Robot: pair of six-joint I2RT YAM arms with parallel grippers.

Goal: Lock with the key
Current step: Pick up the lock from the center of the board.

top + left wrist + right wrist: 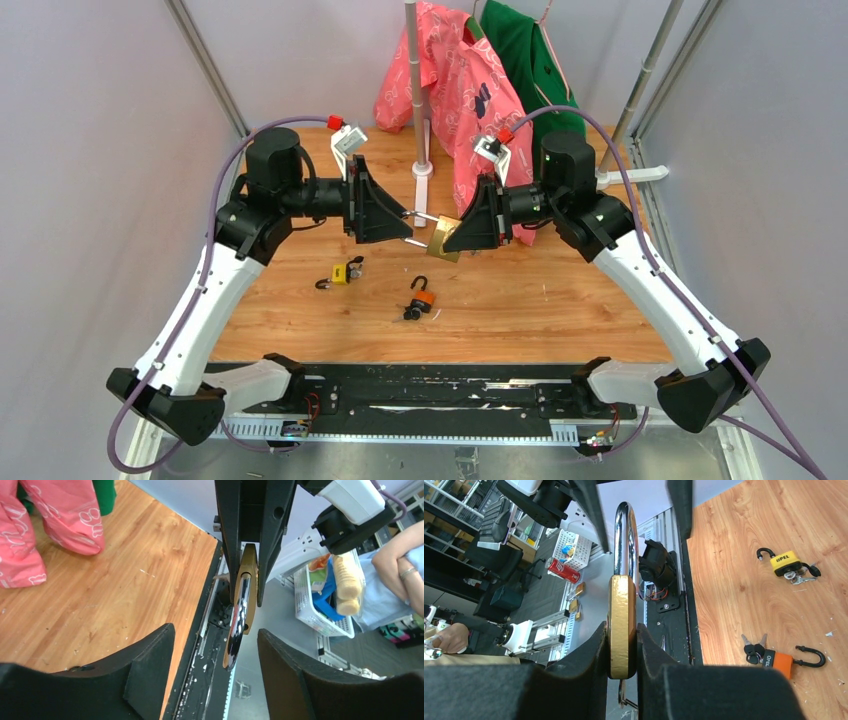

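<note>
Brass padlock [443,244] hangs in mid-air over the wood table [560,300], about centre, betw the two arms. Right gripper [455,236] is clamped on the lock body, fingers [589,670] pressed on both flat faces. Body shows edge-on in the right wrist view, chrome shackle [624,540] pointing toward the other arm. Left gripper [214,635] stands wide, shackle betw its fingers w/ a gap each side, touching neither. Small metal bit [622,696] pokes out past the body's end in the right wrist view; can't tell if it's a key.

On the table, nearer than the held lock: yellow padlock [345,272] to the left, orange padlock [424,297] nearer centre. Both shackles look open, and keys [410,314] lie at the orange one's near end.

Far side: white pole [417,90] on a base, w/ pink shirt [455,90] and green shirt [520,60] hanging right of it.
</note>
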